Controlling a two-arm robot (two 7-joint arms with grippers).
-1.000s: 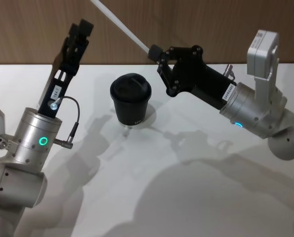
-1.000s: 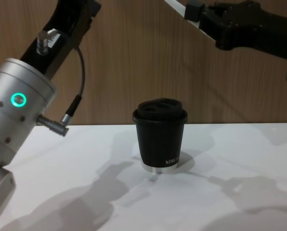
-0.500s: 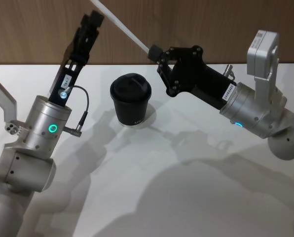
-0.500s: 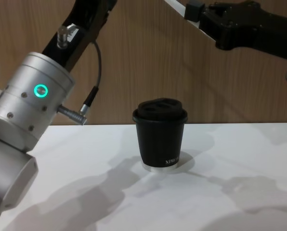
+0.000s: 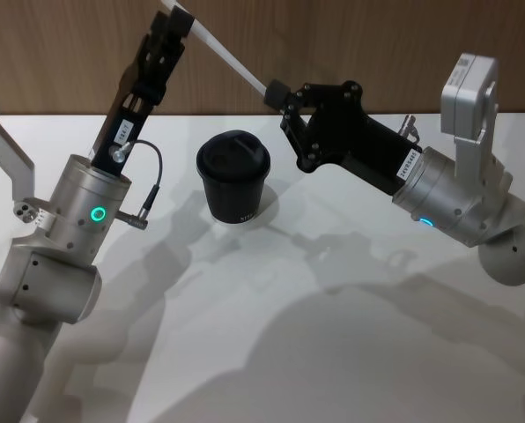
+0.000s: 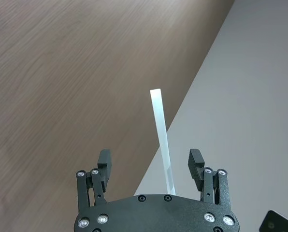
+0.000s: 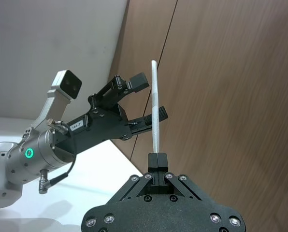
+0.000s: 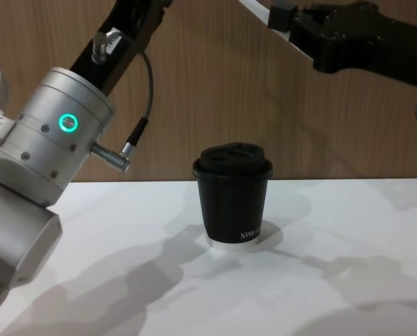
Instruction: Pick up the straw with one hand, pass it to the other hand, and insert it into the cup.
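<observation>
R gripper [image 5: 276, 91] clamped on low end of white straw [image 5: 230, 59] high above black lidded cup [image 5: 233, 176], L gripper [image 5: 171, 25] fingers apart round its top; risk: off-centre close flicks straw, or early R release drops it.

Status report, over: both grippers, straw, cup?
Right gripper shut on straw, lower end. Left gripper open, straddling its upper part. Cup upright, lid on. No obstacle seen.

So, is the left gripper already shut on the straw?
No, the left wrist view shows the left gripper open, the straw between its fingers with a gap on each side.
</observation>
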